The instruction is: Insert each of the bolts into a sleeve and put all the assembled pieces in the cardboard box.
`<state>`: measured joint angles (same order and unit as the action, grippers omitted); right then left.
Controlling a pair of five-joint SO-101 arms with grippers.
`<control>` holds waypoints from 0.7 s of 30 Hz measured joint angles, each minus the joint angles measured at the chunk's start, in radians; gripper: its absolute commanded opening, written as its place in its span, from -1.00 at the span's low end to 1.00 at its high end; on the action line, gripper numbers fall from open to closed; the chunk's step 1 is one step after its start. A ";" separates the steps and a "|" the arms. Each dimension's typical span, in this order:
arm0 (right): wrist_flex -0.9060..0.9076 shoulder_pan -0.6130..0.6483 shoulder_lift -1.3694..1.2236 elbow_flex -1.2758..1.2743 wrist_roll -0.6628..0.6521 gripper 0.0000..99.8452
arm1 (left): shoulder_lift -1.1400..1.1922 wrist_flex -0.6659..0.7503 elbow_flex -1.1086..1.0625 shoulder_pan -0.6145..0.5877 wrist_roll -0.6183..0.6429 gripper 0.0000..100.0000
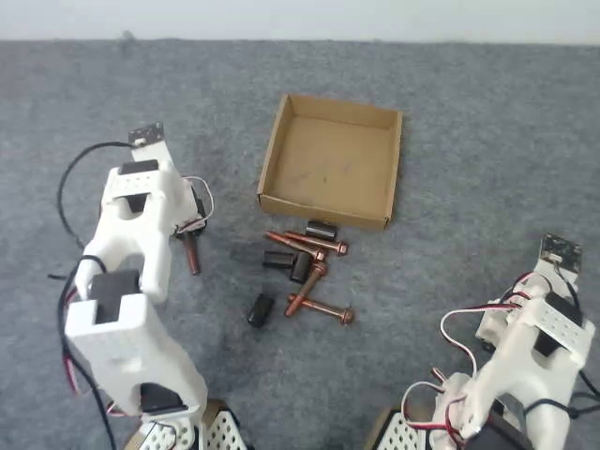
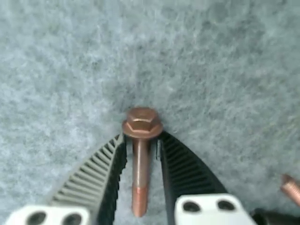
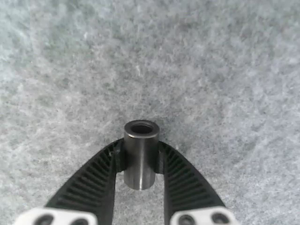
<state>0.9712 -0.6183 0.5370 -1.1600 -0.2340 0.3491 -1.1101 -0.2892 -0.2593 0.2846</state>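
Observation:
My left gripper (image 2: 140,143) is closing on a copper bolt (image 2: 139,159), around the shank with the hex head past the fingertips. In the high view this bolt (image 1: 191,255) lies on the carpet, left of the pile. My right gripper (image 3: 140,151) is shut on a dark metal sleeve (image 3: 140,157), held with its open bore showing. Below the open cardboard box (image 1: 281,141), loose copper bolts (image 1: 319,307) and black sleeves (image 1: 260,309) lie in a pile on the grey carpet. The right arm (image 1: 530,347) stands at the lower right, away from the pile.
Nothing lies inside the box. Another bolt's tip (image 2: 290,187) pokes in beside my left gripper. Wires loop around both arms. Bare grey carpet lies between the pile and the right arm.

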 measured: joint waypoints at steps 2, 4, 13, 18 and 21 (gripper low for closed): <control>0.000 0.000 0.000 0.000 0.000 -0.99 | 0.008 -0.002 0.011 0.000 0.000 -0.93; 0.000 0.000 0.000 0.000 0.000 -0.99 | 0.009 -0.002 0.017 0.005 0.000 -0.98; 0.000 0.000 0.000 0.000 0.000 -0.99 | 0.009 -0.015 0.023 0.005 -0.028 -0.98; 0.000 0.000 0.000 0.000 0.000 -0.99 | 0.009 -0.017 0.023 0.005 -0.028 -0.98; 0.000 0.000 0.000 0.000 0.000 -0.99 | 0.009 -0.029 0.023 0.005 -0.038 -0.98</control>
<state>0.9712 -0.6183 0.5370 -1.1600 -0.2340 0.3583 -1.1393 -0.2662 -0.2547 0.2463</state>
